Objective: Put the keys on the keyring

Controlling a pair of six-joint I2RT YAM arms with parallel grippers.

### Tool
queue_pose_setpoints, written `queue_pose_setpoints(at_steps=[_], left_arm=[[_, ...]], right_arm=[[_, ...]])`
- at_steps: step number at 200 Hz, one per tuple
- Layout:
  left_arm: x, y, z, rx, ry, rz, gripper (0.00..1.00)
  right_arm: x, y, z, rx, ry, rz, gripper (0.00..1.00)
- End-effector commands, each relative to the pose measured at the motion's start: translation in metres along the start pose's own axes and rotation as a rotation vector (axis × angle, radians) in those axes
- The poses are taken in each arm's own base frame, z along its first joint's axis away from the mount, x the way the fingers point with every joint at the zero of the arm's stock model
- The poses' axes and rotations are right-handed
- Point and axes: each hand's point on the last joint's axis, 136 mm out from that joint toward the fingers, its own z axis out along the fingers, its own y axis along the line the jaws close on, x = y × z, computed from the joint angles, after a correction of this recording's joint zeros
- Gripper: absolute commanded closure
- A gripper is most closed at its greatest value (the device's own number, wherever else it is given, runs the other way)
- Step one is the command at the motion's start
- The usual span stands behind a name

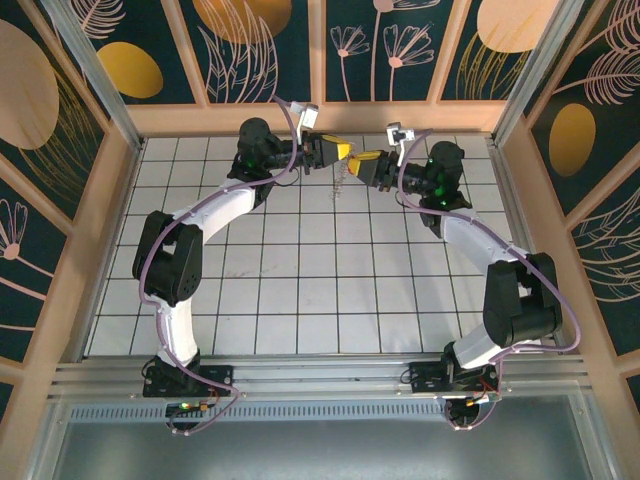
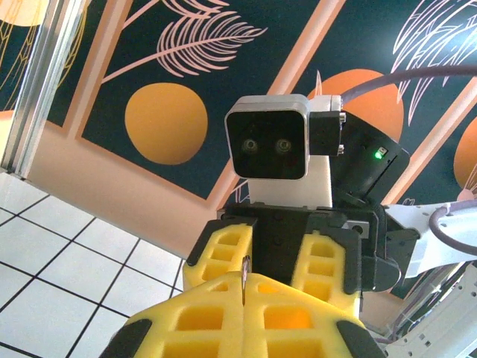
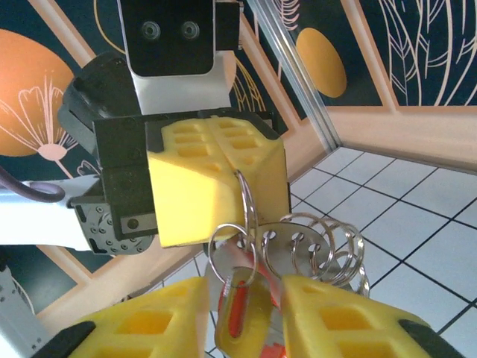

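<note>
At the back middle of the table my two grippers meet tip to tip. The left gripper (image 1: 347, 151) (image 2: 244, 289) is shut on the keyring (image 2: 244, 267) (image 3: 247, 198), a thin silver loop pinched edge-on between its yellow fingertips. From that loop hang a small ring with the red-headed key (image 3: 240, 309) and a holed metal plate (image 3: 328, 250) with several small rings. My right gripper (image 1: 361, 159) (image 3: 242, 302) is open. Its yellow fingers (image 3: 149, 324) stand either side of the key, with a narrow gap on each side. The bunch dangles above the tiles (image 1: 343, 178).
White grid tiles (image 1: 300, 270) cover the table. Wooden rails and patterned wall panels (image 1: 440, 110) close in the back and sides. Both arms arch in from the near edge, and a metal post (image 3: 298, 82) stands at each back corner.
</note>
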Motion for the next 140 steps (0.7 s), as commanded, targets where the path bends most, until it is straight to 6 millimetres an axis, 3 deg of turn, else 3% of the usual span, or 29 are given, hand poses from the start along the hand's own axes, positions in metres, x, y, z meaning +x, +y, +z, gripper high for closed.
queue_pose_setpoints(at_steps=[1,41,88,140], left_arm=[[-0.018,-0.024,-0.001,0.017,-0.032,0.072,1.00],[-0.019,-0.025,-0.002,0.014,-0.036,0.080,1.00],[-0.021,-0.027,-0.002,0.012,-0.041,0.084,1.00],[-0.023,-0.028,-0.003,0.010,-0.055,0.088,1.00]], right_arm=[[0.002,0.005,-0.002,0.001,0.000,-0.036,0.73],[0.008,0.005,-0.006,0.019,0.007,-0.036,0.76],[0.011,0.008,-0.007,-0.001,0.018,-0.035,1.00],[0.020,0.011,-0.006,-0.020,0.038,-0.032,1.00]])
